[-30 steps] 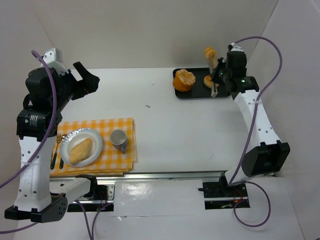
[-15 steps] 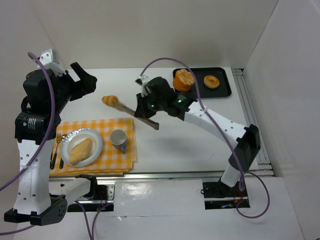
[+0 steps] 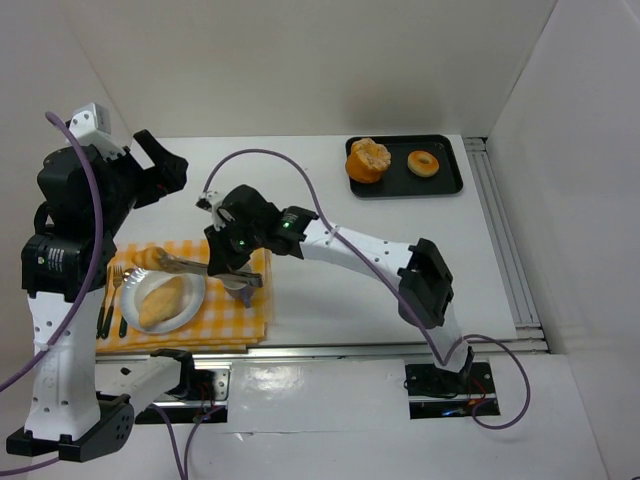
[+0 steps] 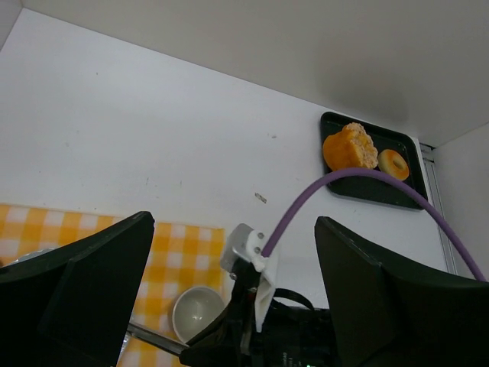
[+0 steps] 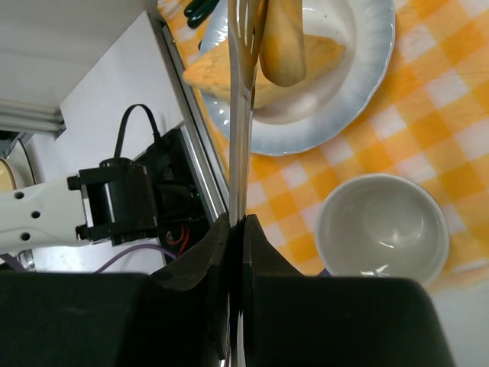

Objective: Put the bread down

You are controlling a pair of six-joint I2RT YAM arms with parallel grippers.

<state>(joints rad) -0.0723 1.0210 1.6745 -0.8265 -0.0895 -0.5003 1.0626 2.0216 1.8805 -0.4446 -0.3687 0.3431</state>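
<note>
Grips tongs [image 5: 238, 115] tight in right gripper [image 5: 237, 229], pinches light, soft, crushable bread roll [image 5: 281, 38] over plate [image 5: 367, 76]; calls for gentle squeeze across middle; shows left gripper [image 4: 237, 290] spread wide, idle.

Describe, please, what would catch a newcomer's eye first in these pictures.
The right gripper, reaching across to the left, clamps tongs that hold a bread roll over the plate on the yellow checked cloth, where another pastry lies. At the back right, a black tray holds a large bun and a doughnut.

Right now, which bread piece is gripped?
The small golden roll pinched in the metal tongs over the white plate; the others lie loose on plate or black tray.
</note>
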